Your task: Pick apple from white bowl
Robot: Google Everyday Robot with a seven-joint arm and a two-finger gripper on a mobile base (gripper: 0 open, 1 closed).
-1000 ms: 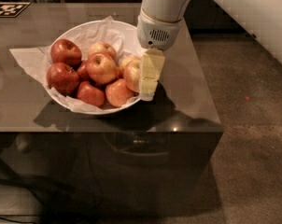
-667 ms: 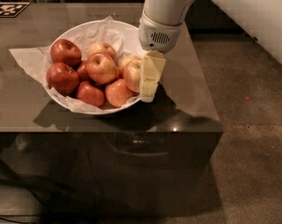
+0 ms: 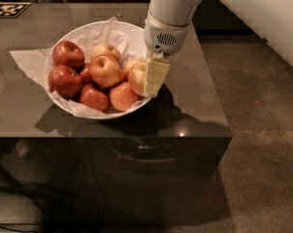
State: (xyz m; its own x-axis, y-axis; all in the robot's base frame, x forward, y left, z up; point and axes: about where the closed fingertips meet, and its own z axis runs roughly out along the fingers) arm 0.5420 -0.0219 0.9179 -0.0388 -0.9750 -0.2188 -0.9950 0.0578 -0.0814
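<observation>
- Now gripper sits low at the right side of white bowl, against the apple; half open, closing.
- Apple: yellow-red, rightmost in the pile, touching red apples on its left.
- Step, my guess: secure the grip, then lift straight up so the neighbours don't roll.
- Bowl rim just under and left of gripper; crumpled paper lining could snag.
- Table right edge near; free room is upward.

Dark table bears white bowl; hand at bowl rim.
</observation>
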